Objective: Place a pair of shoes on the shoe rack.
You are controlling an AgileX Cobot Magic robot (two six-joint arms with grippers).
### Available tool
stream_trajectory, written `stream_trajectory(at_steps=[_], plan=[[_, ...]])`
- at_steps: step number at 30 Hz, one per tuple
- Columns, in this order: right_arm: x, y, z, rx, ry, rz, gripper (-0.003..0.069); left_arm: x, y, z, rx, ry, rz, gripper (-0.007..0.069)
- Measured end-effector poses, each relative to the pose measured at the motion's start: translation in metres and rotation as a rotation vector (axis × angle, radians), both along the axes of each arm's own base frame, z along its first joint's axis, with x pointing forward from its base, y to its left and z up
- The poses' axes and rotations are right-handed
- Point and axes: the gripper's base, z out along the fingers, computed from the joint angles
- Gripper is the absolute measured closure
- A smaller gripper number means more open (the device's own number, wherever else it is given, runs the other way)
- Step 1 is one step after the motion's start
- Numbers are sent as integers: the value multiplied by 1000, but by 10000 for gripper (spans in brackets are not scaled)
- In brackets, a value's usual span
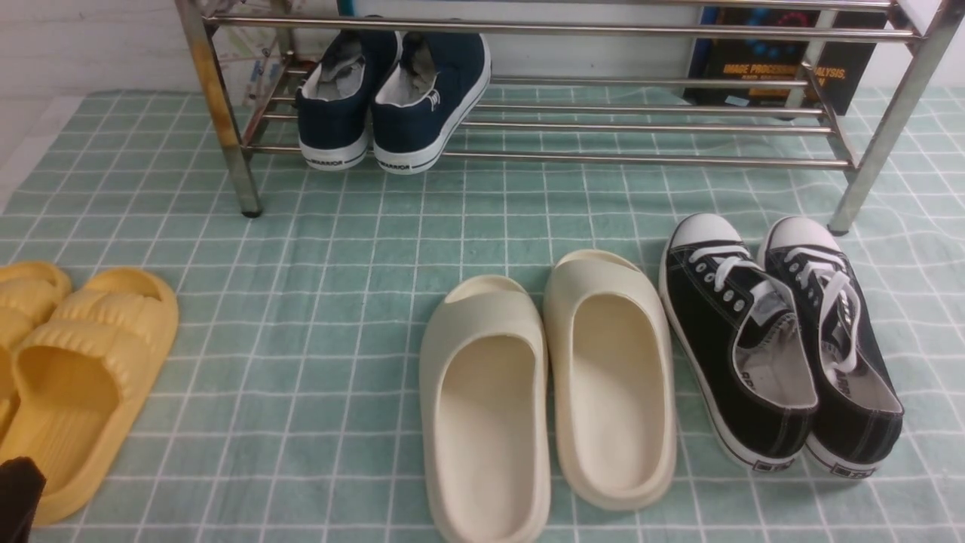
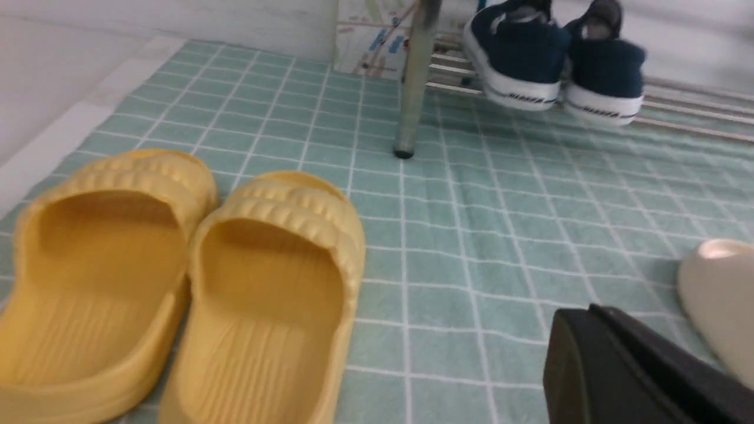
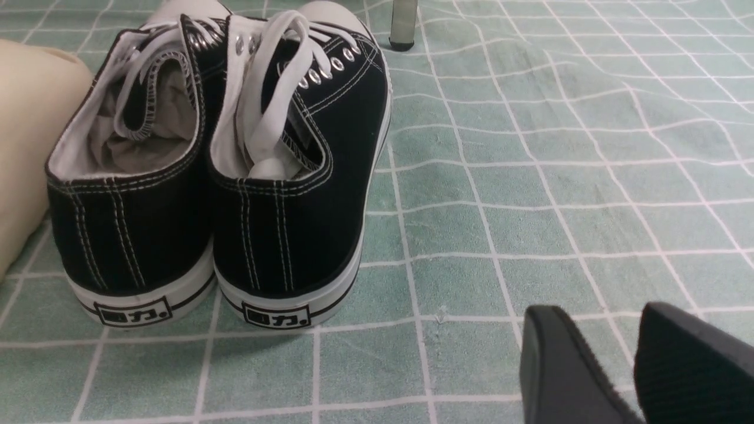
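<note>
Both navy slip-ons sit on the shoe rack's lower shelf at its 9 o'clock end, side by side and touching, heels toward the camera and poking just past the front bar. Same pair shows in the left wrist view. On the desk, a green-checked cloth: cream slides at 6 o'clock from the rack's middle, black lace-ups just beside them at their 3 o'clock, yellow slides well apart at 9 o'clock. Right gripper: jaws apart with a narrow gap, nothing between them, near the black lace-ups' heels. Left gripper: jaws shut; holds nothing visible.
</note>
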Motion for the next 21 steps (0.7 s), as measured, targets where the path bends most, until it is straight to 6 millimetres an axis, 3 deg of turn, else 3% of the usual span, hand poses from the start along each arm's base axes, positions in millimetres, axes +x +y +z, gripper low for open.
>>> stream_trajectory(at_steps=[12, 21], plan=[[0, 0, 0, -1, 0, 0, 419, -2, 4, -29, 40, 155, 66, 638], [0, 0, 0, -1, 0, 0, 419, -3, 5, -31, 59, 173, 72, 638]])
